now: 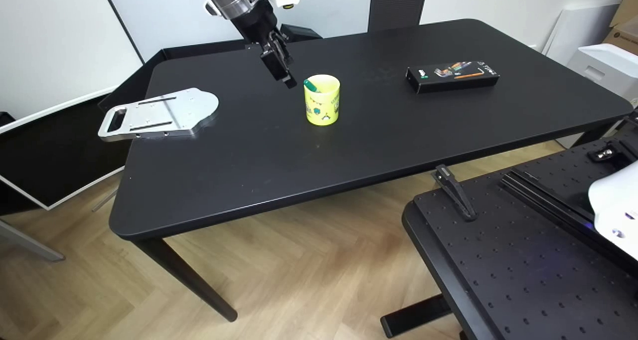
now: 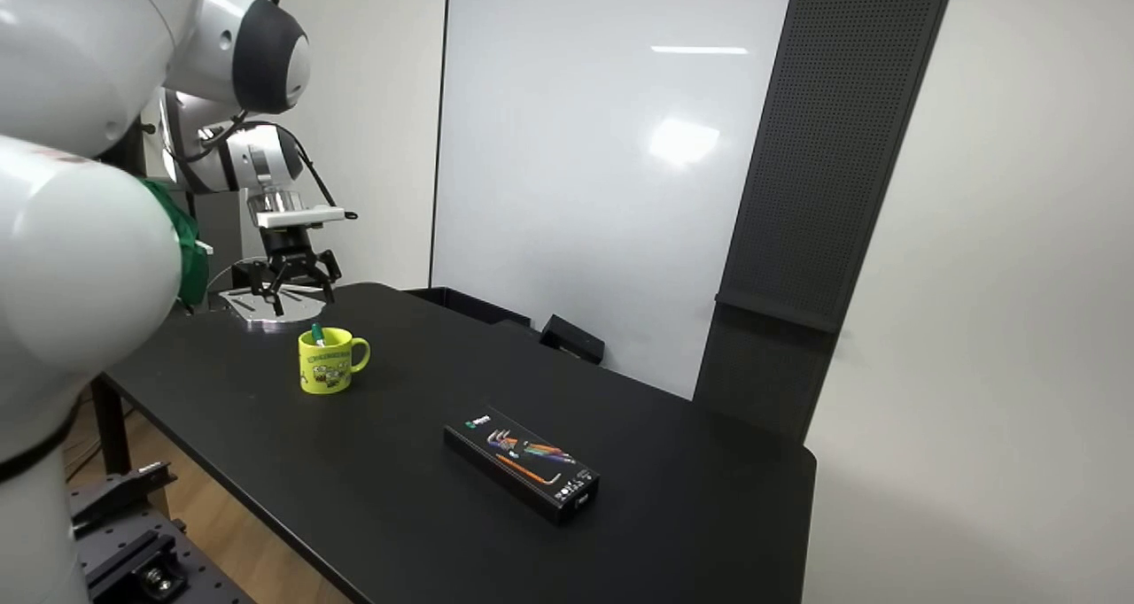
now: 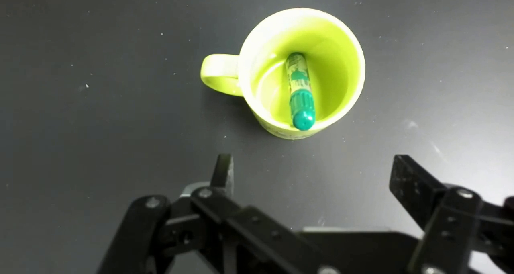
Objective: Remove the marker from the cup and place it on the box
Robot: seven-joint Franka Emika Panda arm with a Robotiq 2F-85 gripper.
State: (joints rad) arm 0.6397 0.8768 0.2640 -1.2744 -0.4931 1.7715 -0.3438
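Note:
The yellow-green cup [image 1: 322, 108] stands upright on the black table; it also shows in an exterior view [image 2: 325, 369] and the wrist view [image 3: 337, 65]. The teal-green marker [image 3: 300, 85] leans inside it, its capped end against the rim; the cap shows in both exterior views [image 1: 310, 85] [image 2: 317, 333]. My gripper [image 3: 312, 169] is open and empty, its fingers wide apart. In both exterior views the gripper [image 1: 286, 76] [image 2: 304, 305] is above the table beside the cup, touching neither cup nor marker. The flat black box [image 1: 453, 77] lies apart from the cup [image 2: 523, 462].
A white-and-grey flat tray [image 1: 164, 111] lies near one end of the black table [image 1: 239, 180]. A dark perforated bench [image 1: 498, 260] with clamps stands beside the table's edge. A whiteboard wall [image 2: 602, 143] rises behind the table.

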